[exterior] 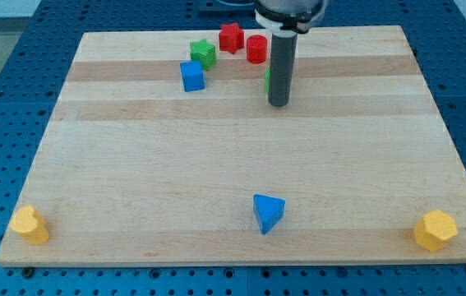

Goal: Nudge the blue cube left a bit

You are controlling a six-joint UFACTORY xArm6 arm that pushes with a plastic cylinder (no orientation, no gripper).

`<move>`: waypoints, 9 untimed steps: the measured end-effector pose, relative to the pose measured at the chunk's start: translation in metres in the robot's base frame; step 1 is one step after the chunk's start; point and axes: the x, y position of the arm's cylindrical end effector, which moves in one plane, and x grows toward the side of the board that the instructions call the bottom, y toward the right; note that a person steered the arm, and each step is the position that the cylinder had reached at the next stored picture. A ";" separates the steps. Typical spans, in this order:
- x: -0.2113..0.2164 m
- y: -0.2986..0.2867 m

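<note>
Blocks on wooden surface point(134, 181), no readable writing or labels. Blue: two, blue cube point(191, 76) at upper left, blue wedge point(268, 213) near bottom centre. Red: two point(231, 38) point(256, 49). Green: star point(204, 53), sliver point(267, 80) behind rod. Yellow: two, bottom corners point(29, 224) point(436, 230). No pincer fitted; my tip point(279, 104) well right of blue cube, holding nothing.

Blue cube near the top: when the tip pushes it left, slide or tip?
The blue cube sits flat and squat, so it probably slides rather than tips. An off-centre push may turn it. My tip is to its right, apart; the green star is close above, so contact is possible.
</note>
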 end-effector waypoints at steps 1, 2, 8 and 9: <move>-0.017 0.000; -0.002 0.000; -0.008 -0.094; -0.036 -0.091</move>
